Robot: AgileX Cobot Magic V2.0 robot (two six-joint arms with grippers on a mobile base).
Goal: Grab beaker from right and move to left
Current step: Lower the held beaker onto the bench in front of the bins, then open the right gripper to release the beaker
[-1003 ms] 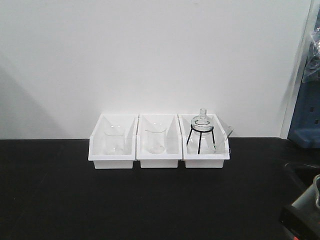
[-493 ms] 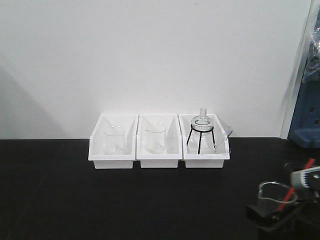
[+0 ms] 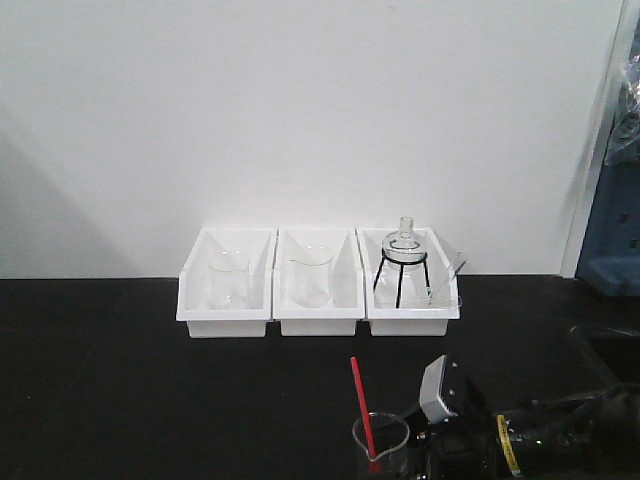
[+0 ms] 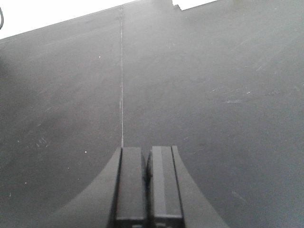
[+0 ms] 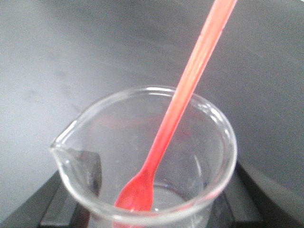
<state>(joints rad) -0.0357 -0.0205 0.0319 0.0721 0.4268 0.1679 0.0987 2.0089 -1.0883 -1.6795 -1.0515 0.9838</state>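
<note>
The beaker (image 3: 381,443) is upright near the front edge of the tabletop (image 3: 140,400), a little right of its middle. A red rod (image 3: 361,405) leans in it, spoon end down. The right gripper (image 5: 152,211) is clamped on the beaker's lower wall (a black finger (image 5: 57,211) shows on either side). The left gripper (image 4: 147,154) hangs over bare tabletop, fingers pressed together and holding nothing. Three white bins (image 3: 318,325) sit along the back edge.

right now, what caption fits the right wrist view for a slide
Right gripper clamped on a clear glass beaker with a pouring lip, a red spatula leaning inside, black tabletop behind.
</note>
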